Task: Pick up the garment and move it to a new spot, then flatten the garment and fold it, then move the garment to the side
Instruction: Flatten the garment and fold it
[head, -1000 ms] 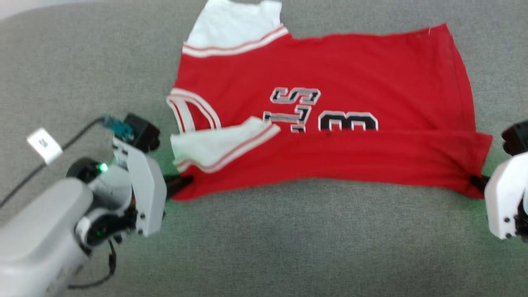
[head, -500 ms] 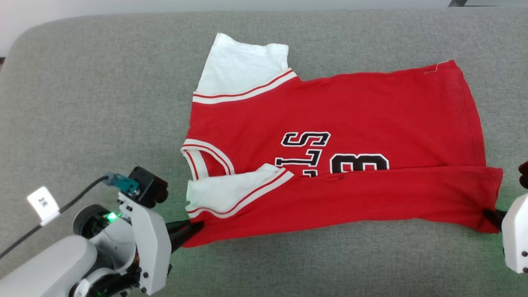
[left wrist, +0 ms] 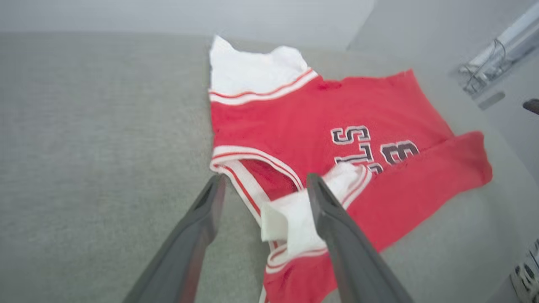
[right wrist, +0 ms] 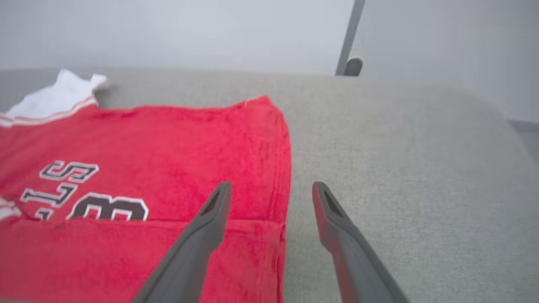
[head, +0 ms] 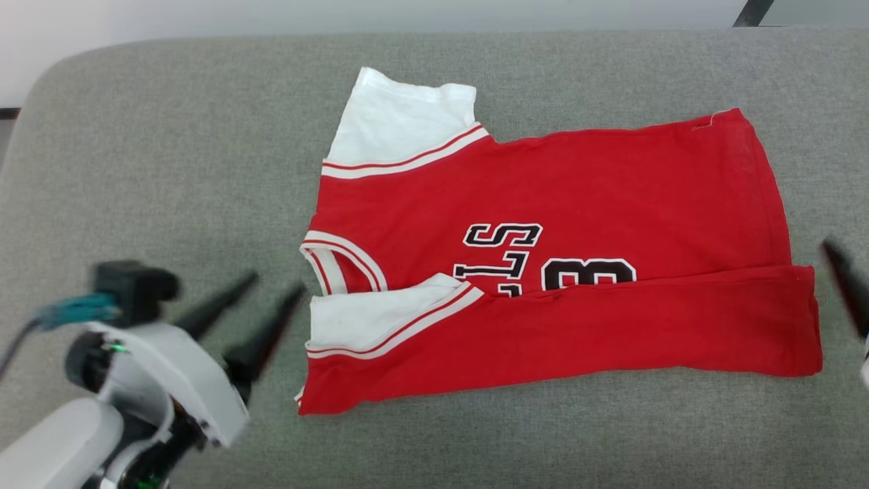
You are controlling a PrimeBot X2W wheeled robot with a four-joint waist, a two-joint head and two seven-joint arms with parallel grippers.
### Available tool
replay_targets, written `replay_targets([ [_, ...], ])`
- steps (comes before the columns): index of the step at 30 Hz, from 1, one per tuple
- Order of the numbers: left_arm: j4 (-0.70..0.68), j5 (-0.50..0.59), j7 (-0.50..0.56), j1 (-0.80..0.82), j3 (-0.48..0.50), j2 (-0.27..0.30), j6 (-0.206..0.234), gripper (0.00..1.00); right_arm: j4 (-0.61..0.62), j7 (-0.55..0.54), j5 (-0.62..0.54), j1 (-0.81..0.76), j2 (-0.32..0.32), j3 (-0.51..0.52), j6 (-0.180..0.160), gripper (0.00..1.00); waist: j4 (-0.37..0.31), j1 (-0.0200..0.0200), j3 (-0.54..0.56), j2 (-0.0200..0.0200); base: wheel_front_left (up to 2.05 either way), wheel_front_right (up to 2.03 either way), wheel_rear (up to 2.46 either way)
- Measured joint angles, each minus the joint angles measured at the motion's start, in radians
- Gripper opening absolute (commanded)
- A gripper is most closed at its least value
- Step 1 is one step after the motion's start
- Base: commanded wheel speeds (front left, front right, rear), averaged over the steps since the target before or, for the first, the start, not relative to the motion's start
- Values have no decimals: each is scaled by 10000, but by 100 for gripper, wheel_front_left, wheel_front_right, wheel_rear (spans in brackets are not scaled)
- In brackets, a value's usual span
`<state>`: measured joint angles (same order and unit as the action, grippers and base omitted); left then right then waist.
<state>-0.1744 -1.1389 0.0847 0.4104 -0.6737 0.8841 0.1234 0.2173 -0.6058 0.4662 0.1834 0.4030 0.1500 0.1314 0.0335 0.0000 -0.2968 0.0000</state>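
- Both sets of jaws have let go of the garment (head: 577,176). Half a second ago the left jaws and the right jaws each pinched a near corner of it. Now both stand wide apart with nothing in them.
- The left jaws are just to the left of the shirt, near the neck hole (head: 339,261). Their dark fingers (head: 265,339) do not touch the cloth.
- The right jaws are by the shirt's bottom end. One dark finger (head: 845,285) shows at the right edge of the head view, just beside the red cloth.
- The garment lies flat in the middle of the grey bench (head: 170,170), with its neck to the left.
- Its near long side is folded up over the front. The fold hides the low part of the black letters (head: 502,234).
- The far sleeve (head: 400,125) is white and lies flat on the bench.
- The near sleeve (head: 380,319) is white too and lies folded on top of the red.
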Motion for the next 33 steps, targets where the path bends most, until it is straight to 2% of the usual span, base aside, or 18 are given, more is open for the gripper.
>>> replay_targets([
  [5, 349, 399, -1822, -91, 813, -387, 435, 100, -21, 2368, -727, 334, -1206, 546, -2, 100, -24, 0, -12, 0, 0, 0, 0],
  [8, 970, 696, -2426, 348, 1175, -543, 491, 100, -267, 3509, -1035, 517, -1799, 522, -2, 100, -98, 0, -76, 0, 0, 0, 0],
  [13, 2408, 984, -2579, 2089, 1557, -717, 180, 100, -709, 4686, -1241, 936, -2336, 82, 0, 100, -356, 0, -320, 0, 0, 0, 0],
  [19, 4803, 1779, -1628, 4892, 1150, -825, -830, 100, -1099, 5216, -1329, 1405, -2694, -460, 0, 100, -878, 0, -802, 0, 0, 0, 0],
  [27, 8046, 2343, 226, 7708, 113, -1436, -2238, 100, -1446, 5682, -1256, 1632, -2949, -863, 0, 100, -1737, 0, -1583, 0, 0, 0, 0],
  [30, 8890, 2155, 1371, 8305, -353, -1584, -2474, 100, -1486, 5756, -1227, 1656, -3024, -1011, 0, 100, -2076, 0, -1829, 0, 0, 0, 0],
  [33, 9430, 1616, 3114, 8668, -869, -1657, -2512, 100, -1551, 5789, -1156, 1711, -3078, -1174, 0, 100, -2397, 0, -2046, 0, 0, 0, 0],
])
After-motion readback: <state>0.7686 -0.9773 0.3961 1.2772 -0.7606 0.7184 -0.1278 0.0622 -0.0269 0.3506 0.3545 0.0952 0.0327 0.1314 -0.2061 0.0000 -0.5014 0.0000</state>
